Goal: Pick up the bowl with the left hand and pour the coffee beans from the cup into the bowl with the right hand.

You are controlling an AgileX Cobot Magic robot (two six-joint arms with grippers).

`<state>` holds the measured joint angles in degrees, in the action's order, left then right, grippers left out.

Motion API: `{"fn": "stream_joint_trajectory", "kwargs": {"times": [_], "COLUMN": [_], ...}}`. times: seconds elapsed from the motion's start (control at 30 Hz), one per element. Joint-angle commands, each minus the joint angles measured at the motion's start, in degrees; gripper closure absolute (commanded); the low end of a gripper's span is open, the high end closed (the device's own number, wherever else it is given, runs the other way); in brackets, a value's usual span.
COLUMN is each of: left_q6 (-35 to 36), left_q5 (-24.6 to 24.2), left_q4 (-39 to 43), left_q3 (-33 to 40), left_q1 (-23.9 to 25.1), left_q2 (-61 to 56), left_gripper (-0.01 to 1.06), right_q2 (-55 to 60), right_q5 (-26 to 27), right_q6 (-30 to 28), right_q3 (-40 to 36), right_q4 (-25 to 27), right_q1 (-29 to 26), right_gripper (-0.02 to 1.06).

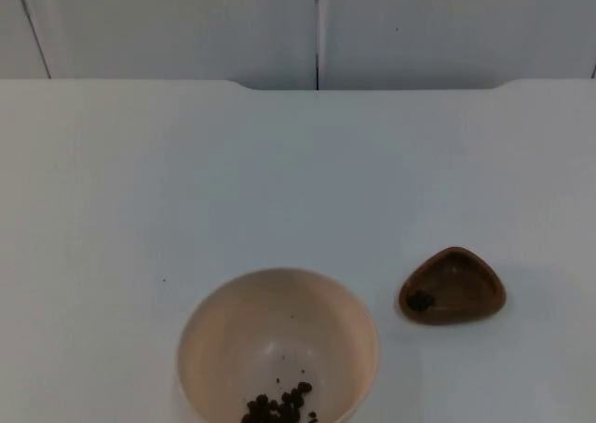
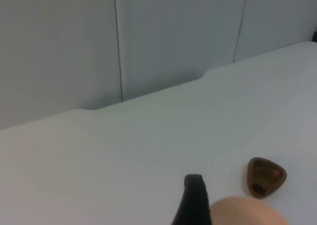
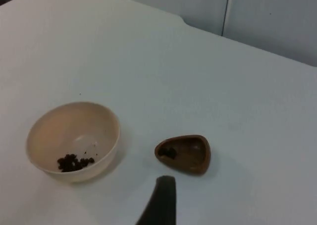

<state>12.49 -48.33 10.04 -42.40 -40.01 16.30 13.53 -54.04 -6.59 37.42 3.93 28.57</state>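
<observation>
The bowl (image 1: 277,347) stands on the white table (image 1: 140,181) at its front edge, with coffee beans (image 1: 279,404) in its bottom. The brown cup (image 1: 453,286) stands apart at its right, a few beans (image 1: 419,301) inside. The left tool (image 2: 193,200) and the right tool (image 3: 161,200) both hang well above the table. How far open either one is, I cannot tell.

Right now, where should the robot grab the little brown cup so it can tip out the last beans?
Probably by the wide rounded rim of the cup, coming from the right side, away from the bowl. It stands upright, apart from the bowl, and narrows to one pointed corner; a few beans lie inside. Gripping the wide end leaves that point free, likely as a spout.
</observation>
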Motion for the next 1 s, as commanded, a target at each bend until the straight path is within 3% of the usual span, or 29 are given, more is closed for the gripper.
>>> {"fn": "stream_joint_trajectory", "kwargs": {"times": [0.0, 0.23, 0.33, 0.5, 0.73, 0.97], "left_q6": [-1.88, 1.29, 2.75, 3.03, 2.54, -5.02], "left_q5": [-1.71, -1.58, -1.49, -2.40, -3.27, -4.02], "left_q4": [-0.63, -0.63, -0.52, -0.38, -1.52, -9.58], "left_q3": [0.30, 9.69, 13.25, 14.13, 13.99, 13.53], "left_q1": [0.04, 0.04, 0.04, 0.04, 0.04, 0.04], "left_q2": [-2.76, -9.45, -14.00, -16.30, -16.30, -16.30], "left_gripper": [0.41, 0.41, 0.41, 0.41, 0.41, 0.41], "right_q2": [-3.00, -9.35, -12.77, -13.53, -13.53, -13.53], "right_q5": [-0.57, -1.24, -3.89, -7.48, -7.91, -7.91], "right_q6": [-0.70, -0.03, 0.98, 1.39, 1.39, 1.39], "right_q3": [-1.06, -6.20, -6.29, -6.29, -7.84, -7.84], "right_q4": [0.72, 0.79, 0.47, -0.84, -1.23, -1.23], "right_q1": [0.12, 0.12, 0.12, 0.12, 0.12, 0.12], "right_gripper": [0.29, 0.29, 0.29, 0.29, 0.29, 0.29]}}
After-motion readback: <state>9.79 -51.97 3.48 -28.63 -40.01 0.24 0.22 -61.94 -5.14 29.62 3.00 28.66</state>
